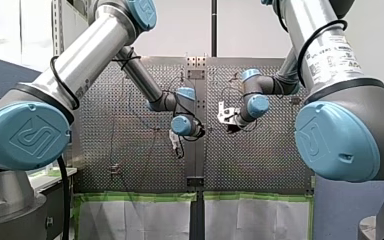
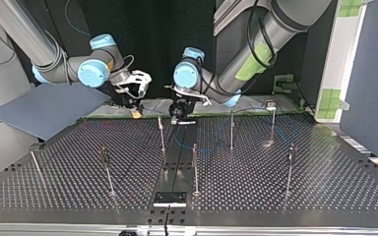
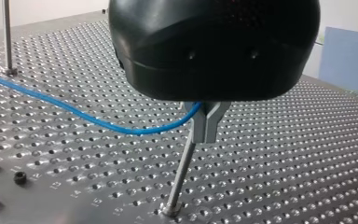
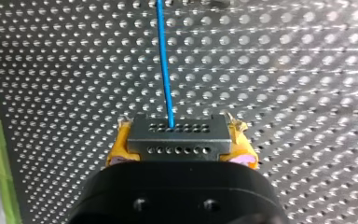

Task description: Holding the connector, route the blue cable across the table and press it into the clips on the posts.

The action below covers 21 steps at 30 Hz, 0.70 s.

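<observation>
Right wrist view shows my right hand clenched on the connector, cable leading ahead; my left hand pinches it at a post top, so press straight down, cable taut.

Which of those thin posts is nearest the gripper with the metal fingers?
The post right under my left gripper: its top reaches the fingers. In the top view it stands just left of the middle strip; the others stand farther off.
</observation>
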Each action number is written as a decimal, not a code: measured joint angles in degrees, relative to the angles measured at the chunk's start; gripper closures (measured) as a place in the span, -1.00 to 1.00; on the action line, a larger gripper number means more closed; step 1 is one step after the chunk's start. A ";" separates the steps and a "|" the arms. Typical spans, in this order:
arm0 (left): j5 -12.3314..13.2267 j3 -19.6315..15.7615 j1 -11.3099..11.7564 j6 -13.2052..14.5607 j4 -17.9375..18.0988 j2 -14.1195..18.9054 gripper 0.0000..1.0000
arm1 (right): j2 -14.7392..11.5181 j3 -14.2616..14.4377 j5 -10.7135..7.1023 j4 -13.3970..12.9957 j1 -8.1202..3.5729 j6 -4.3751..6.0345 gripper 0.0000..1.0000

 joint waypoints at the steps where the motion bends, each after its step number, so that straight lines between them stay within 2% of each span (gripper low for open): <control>1: 0.05 0.00 0.07 -0.01 0.28 0.00 1.00 | 0.39 -0.01 -0.07 -0.07 -0.08 -0.05 1.00; 6: 0.52 0.00 0.47 -0.07 1.07 -0.05 1.00 | 1.11 -0.12 -0.32 -0.52 -0.55 0.00 1.00; 10: 1.07 0.05 1.00 -0.09 1.36 -0.09 1.00 | 1.21 -0.48 -1.26 -0.74 -1.33 0.30 1.00; 16: 1.86 1.21 1.74 0.18 0.79 -1.46 1.00 | 1.29 -0.64 -3.99 -1.83 -2.50 1.95 1.00; 21: 2.09 3.49 2.39 0.60 -0.39 -3.64 1.00 | 1.42 -0.66 -5.41 -2.97 -3.38 3.02 1.00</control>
